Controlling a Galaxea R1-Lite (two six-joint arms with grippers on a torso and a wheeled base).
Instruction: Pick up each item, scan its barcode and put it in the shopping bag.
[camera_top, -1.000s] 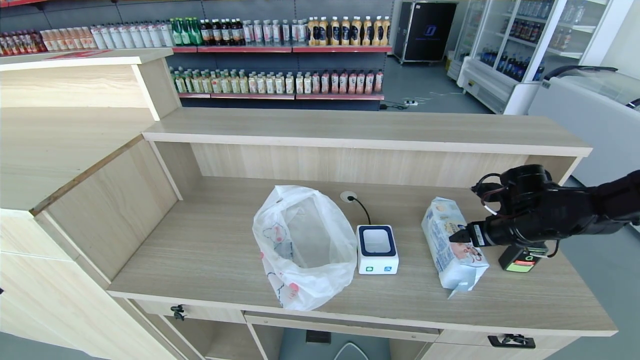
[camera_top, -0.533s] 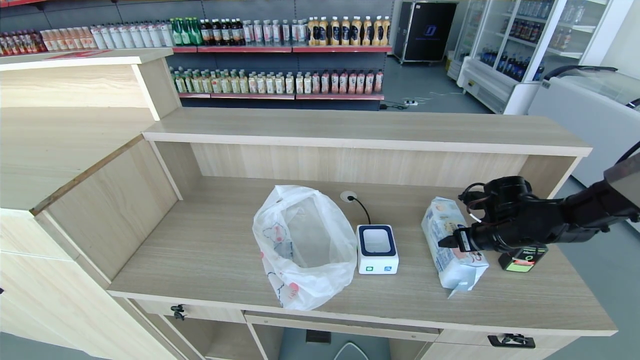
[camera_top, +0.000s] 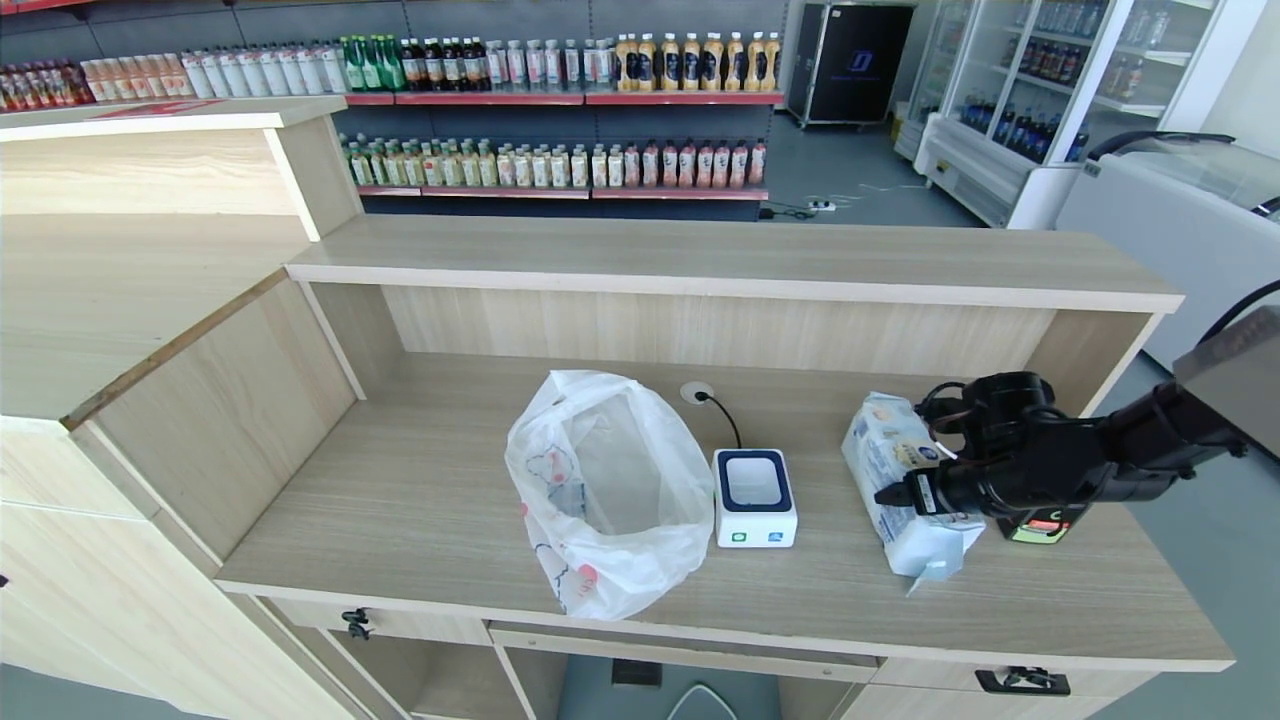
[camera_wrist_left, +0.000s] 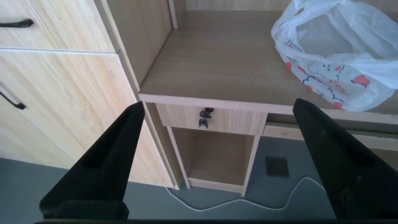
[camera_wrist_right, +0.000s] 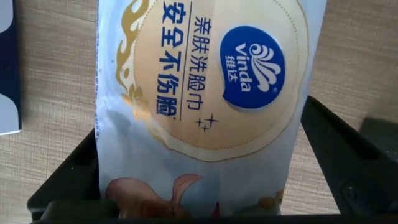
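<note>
We see the right pincer (camera_wrist_right: 199, 193) wide over the wipes pack (camera_top: 880, 450), one jaw on each side. The pack lies on the table (camera_top: 420, 500), right of the scanner (camera_top: 754, 497) and the shopping bag (camera_top: 610, 490). The left pincer (camera_wrist_left: 214, 162) is also wide, before the table's front edge.

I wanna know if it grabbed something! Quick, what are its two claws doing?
Left gripper: open, holding nothing.
Right gripper: around the white pack; it cannot be told whether it grips it.
</note>
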